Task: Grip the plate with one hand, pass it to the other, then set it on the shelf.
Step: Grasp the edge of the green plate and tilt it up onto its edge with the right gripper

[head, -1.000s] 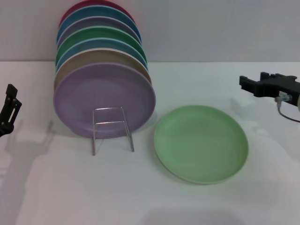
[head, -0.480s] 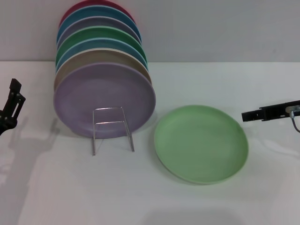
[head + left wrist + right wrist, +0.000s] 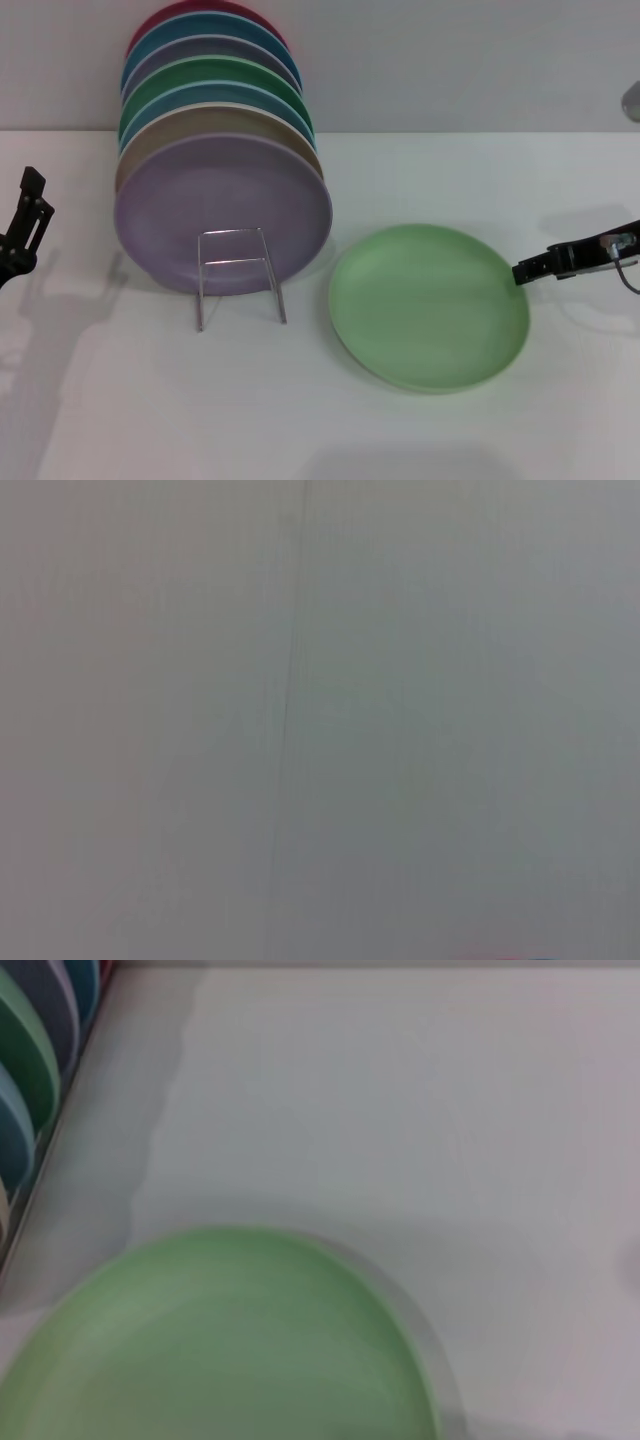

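The right pincer [image 3: 522,270], opening unclear, has dropped to the plate's [image 3: 428,305] rim, ready to grip

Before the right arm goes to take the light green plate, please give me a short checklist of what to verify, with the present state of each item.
1. Plate lies flat on the table, apart from the rack: ok.
2. Nothing lies on the plate: ok.
3. Right pincer is next to the plate's rim on the robot's right side: ok.
4. Right pincer is open enough to take the rim: cannot tell.
5. Left pincer waits far to the left, away from the plates, ready for the handover: ok for position, opening ok.
6. Free slot on the shelf: the wire front loop stands bare before the lilac plate: ok.
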You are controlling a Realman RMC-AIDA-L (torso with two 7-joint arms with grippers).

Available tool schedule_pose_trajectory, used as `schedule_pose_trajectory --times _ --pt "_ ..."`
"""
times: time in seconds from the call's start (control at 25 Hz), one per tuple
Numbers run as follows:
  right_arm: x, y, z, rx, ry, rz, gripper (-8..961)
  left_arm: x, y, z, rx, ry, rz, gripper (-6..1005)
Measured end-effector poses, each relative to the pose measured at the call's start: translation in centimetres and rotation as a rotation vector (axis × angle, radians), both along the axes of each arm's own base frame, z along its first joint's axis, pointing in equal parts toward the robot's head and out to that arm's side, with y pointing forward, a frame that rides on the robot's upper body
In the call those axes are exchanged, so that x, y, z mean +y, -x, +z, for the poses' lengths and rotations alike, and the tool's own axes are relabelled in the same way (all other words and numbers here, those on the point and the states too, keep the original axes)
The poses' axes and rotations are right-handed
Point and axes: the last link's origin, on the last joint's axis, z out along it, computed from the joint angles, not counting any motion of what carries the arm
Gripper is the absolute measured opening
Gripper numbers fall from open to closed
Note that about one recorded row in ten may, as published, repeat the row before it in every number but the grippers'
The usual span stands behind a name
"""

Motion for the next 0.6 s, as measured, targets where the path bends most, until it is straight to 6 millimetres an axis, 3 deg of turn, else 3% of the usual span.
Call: schedule_pose_trajectory --times 0.6 --pt "1.0 -0.2 -1.5 -0.004 0.033 -0.016 512 0.1 -0.1 0.0 0.002 0.0 -0.002 784"
